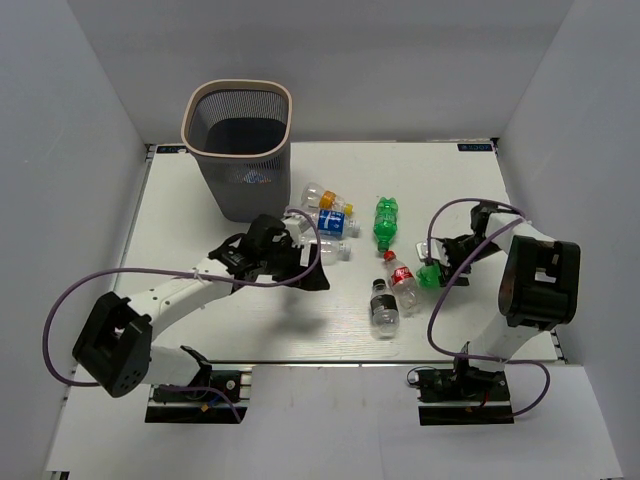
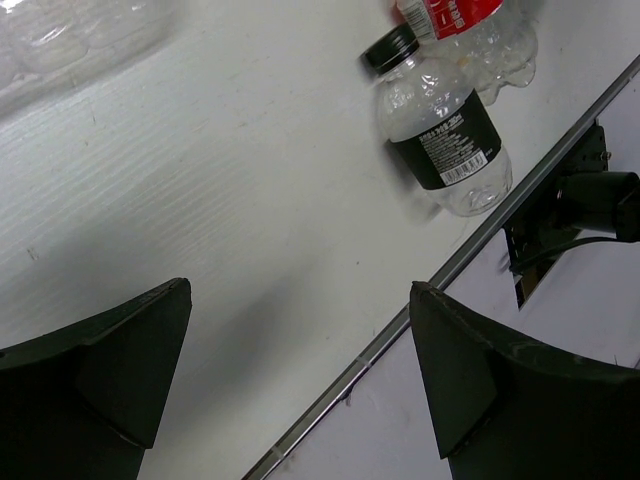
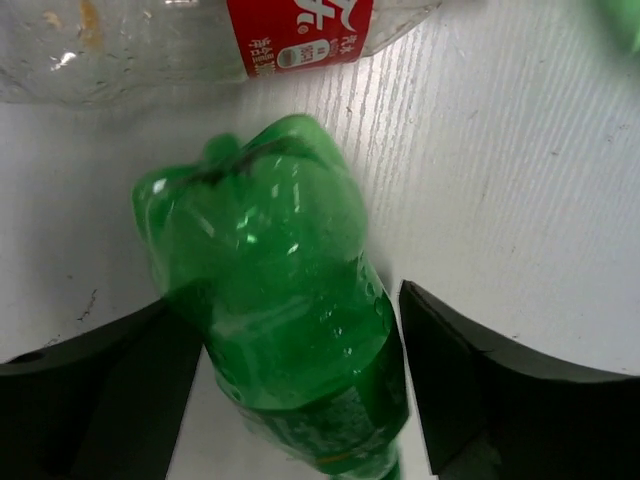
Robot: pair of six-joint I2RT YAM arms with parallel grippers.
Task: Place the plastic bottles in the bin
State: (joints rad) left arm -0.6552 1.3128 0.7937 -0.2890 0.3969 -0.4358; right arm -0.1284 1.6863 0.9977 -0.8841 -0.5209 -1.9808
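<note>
A: Your right gripper (image 3: 298, 300) has its jaws wide on either side of a green bottle (image 3: 270, 260) that lies flat on the table (image 1: 200, 200). One finger looks to be against the plastic. Whether both are pressing on it, I cannot tell.

B: Watch what crowds that bottle. A red-label bottle (image 3: 300, 30) lies just beside its lobed base. In the top view a black-label bottle (image 1: 383, 305) lies against the red-label one on the side nearer the arms.

A: The bin (image 1: 240, 190) stands upright at the far left of the table, well apart from your right gripper. Between the two lie a second green bottle (image 1: 386, 218) and three clear ones near the bin's foot. They are an orange-capped bottle (image 1: 325, 198), a blue-label bottle (image 1: 327, 222) and a plain clear bottle (image 1: 332, 250), the last being closest to the arms.

B: Your left gripper (image 2: 300, 288) is spread, with only bare table between its fingers. It sits just beside the plain clear bottle. The left arm (image 1: 170, 295) reaches across the table on the near side of the bin. From its wrist camera you see the black-label bottle near the table's front edge.
</note>
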